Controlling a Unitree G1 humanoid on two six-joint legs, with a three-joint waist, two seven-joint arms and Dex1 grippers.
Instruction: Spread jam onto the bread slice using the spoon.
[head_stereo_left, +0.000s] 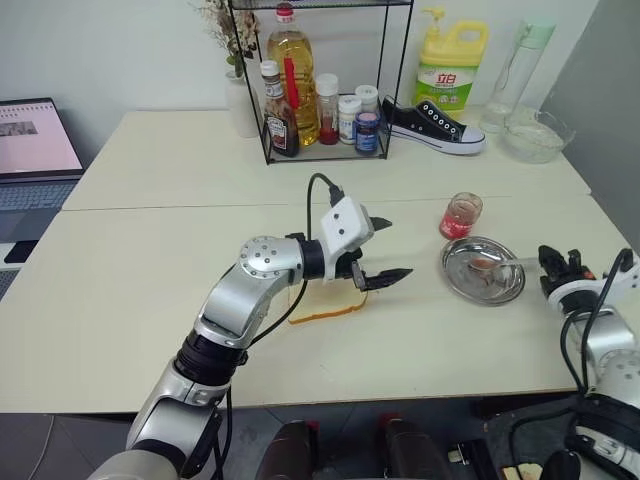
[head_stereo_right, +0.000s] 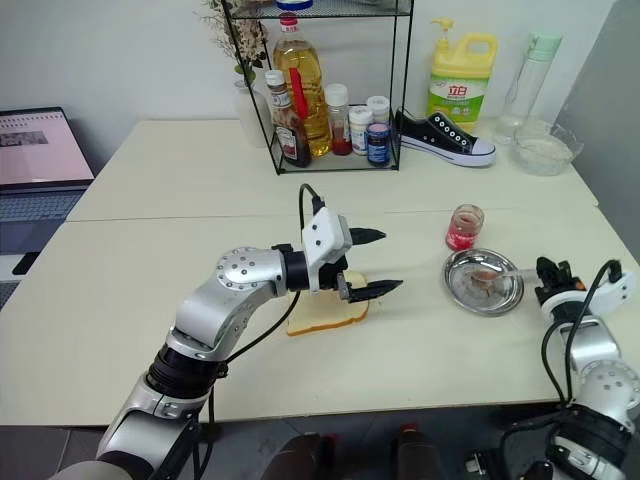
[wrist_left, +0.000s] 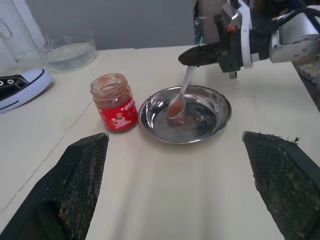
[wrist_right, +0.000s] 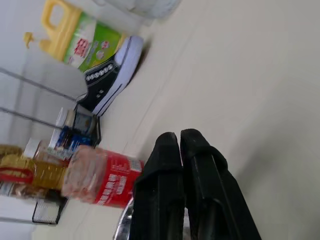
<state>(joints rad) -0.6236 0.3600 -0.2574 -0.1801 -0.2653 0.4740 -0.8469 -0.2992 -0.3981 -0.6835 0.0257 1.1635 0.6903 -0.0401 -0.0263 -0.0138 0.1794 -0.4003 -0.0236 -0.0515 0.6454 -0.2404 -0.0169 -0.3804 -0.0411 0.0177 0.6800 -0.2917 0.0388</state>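
Observation:
The bread slice (head_stereo_right: 325, 313) lies flat at mid-table, partly hidden under my left forearm. My left gripper (head_stereo_left: 377, 252) hovers just past it, open and empty, pointing toward the round steel dish (head_stereo_left: 452, 277). The jam jar (head_stereo_left: 461, 216), lid off, stands just behind the dish. My right gripper (wrist_left: 187, 57) is at the dish's right rim, shut on the thin handle of the spoon (wrist_left: 177, 104). The spoon hangs tilted, its reddish-smeared bowl low over the dish's middle. In the right wrist view the two black fingers (wrist_right: 167, 150) are pressed together.
A wire rack (head_stereo_left: 322, 80) with oil and sauce bottles stands at the back. Right of it are a black sneaker (head_stereo_left: 433, 126), a yellow detergent bottle (head_stereo_left: 451, 68) and a glass bowl (head_stereo_left: 538, 134). A laptop (head_stereo_left: 32, 140) sits at the far left.

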